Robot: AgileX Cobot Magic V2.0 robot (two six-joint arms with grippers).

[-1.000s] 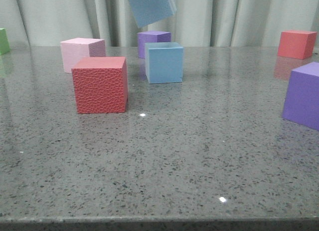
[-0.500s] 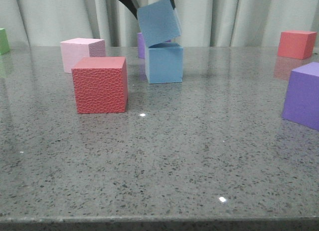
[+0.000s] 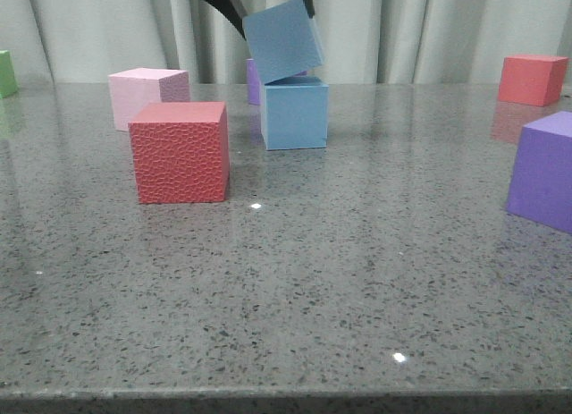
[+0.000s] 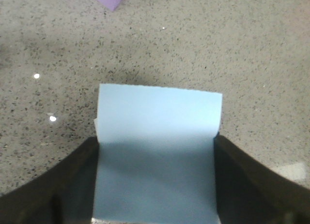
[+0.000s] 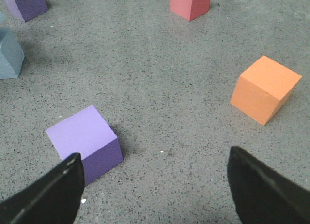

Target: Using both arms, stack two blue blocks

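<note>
The left gripper is clamping its two dark fingers against opposite sides of a blue block, holding it tilted from above. The right gripper is hovering over the table with its fingers spread wide, gripping nothing.

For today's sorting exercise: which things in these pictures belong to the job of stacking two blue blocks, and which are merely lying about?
Belonging to the job:
- upper blue block, tilted, held by the left gripper
- lower blue block on the table
- right gripper, open and empty

Lying about:
- textured red cube
- pink cube
- purple cube
- far red cube
- orange cube
- green cube
</note>
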